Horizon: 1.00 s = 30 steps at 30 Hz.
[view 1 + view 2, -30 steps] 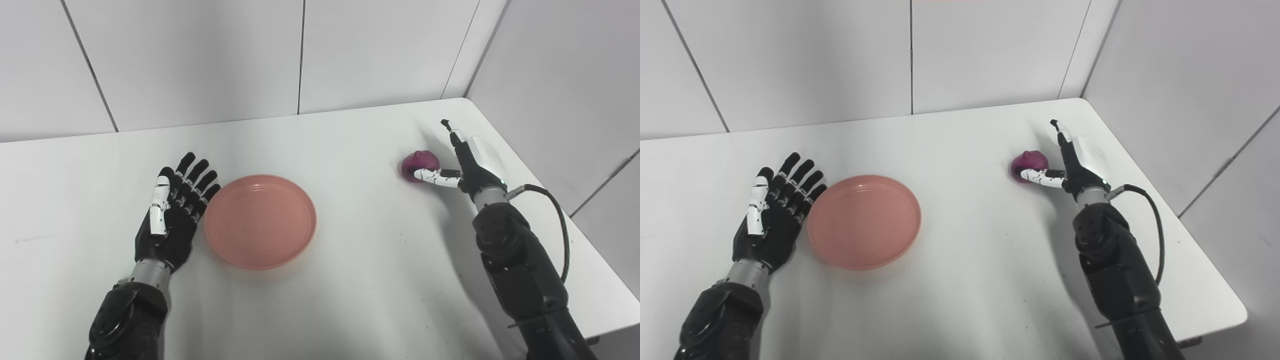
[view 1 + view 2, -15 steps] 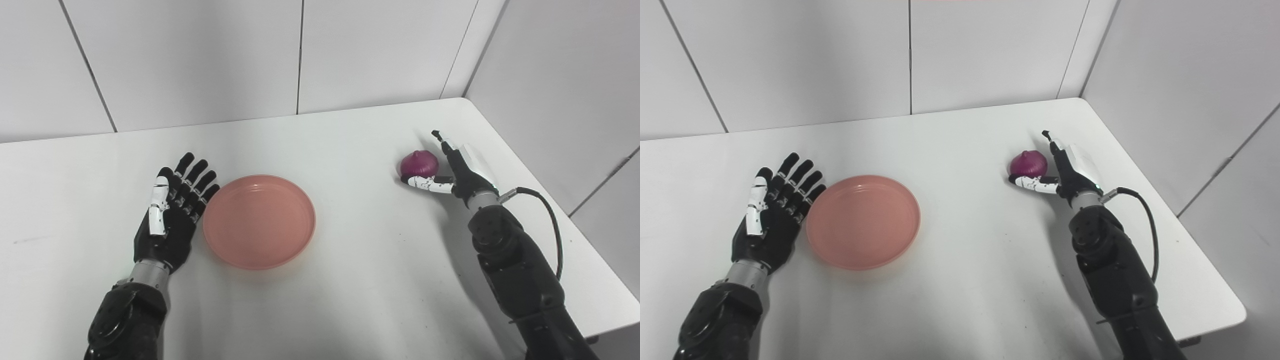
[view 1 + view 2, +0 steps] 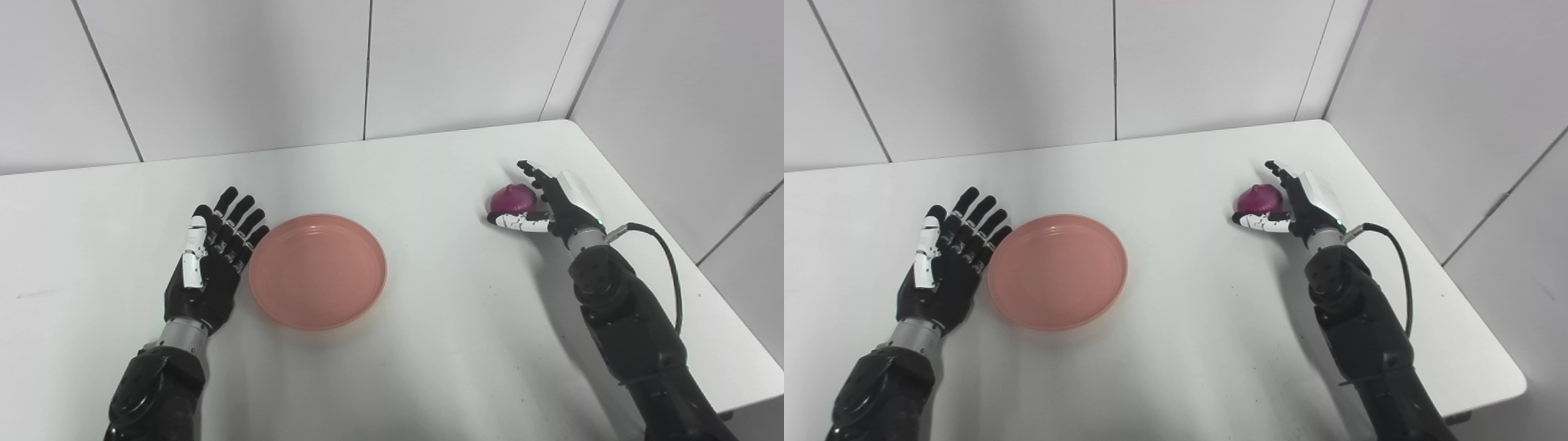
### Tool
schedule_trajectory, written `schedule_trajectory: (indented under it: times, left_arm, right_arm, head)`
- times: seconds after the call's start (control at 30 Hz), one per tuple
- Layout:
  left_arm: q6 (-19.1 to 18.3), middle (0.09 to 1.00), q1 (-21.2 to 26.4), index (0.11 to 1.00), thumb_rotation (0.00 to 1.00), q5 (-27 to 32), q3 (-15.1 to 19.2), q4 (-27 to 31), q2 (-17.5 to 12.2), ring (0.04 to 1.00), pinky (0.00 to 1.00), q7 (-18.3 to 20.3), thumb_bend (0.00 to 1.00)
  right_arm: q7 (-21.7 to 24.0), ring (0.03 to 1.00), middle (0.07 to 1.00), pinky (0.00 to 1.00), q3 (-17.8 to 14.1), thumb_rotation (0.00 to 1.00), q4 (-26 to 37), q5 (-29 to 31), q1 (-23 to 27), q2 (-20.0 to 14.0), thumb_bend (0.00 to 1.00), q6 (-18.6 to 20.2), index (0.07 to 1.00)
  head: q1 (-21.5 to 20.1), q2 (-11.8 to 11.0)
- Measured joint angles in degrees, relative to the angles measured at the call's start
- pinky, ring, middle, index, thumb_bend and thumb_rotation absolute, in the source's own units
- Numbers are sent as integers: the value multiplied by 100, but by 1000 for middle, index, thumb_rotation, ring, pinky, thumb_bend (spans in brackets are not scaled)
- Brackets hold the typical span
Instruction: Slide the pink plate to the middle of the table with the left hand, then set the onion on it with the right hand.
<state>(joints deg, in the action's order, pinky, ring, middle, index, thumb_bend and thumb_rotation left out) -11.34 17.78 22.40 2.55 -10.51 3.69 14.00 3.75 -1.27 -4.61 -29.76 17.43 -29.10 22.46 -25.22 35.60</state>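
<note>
A white table [image 3: 429, 343] fills the scene, backed by pale wall panels [image 3: 245, 73] on the far side and the right. On it, left of the middle, sits the pink plate [image 3: 317, 270], flat and holding nothing. The left hand [image 3: 211, 263] lies just beside the plate's left rim, palm up, released, its fingers [image 3: 236, 214] spread and pointing to the far side; whether the nearest fingertip touches the rim cannot be told. Well apart from the plate, toward the far right, the right hand [image 3: 1295, 205] cups the onion [image 3: 1258, 198]: its thumb [image 3: 1258, 222] runs along the onion's near side and its fingers curl around the far right side, not yet closed on it. The onion is purple and low over the table; whether it rests on the surface cannot be told.
</note>
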Motion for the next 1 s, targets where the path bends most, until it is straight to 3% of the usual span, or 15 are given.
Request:
schedule_trajectory:
  times: [0.3,0.67,1.0]
  left_arm:
    - [-7,929,-13,921,1000,-1,-4,26,8,911,897,-41,462]
    - [-23,931,-33,924,1000,2,-10,63,13,913,898,-54,465]
    - [-75,934,-51,926,1000,1,-23,110,13,917,900,-56,465]
  right_arm:
    - [146,818,859,726,102,299,7,-31,60,-117,1000,90,883]
    - [457,822,863,725,233,191,95,-136,105,-298,1000,208,875]
    - [581,718,775,585,339,122,155,-498,122,-374,939,308,824]
  head:
    - [0,9]
    - [9,26]
    - [9,35]
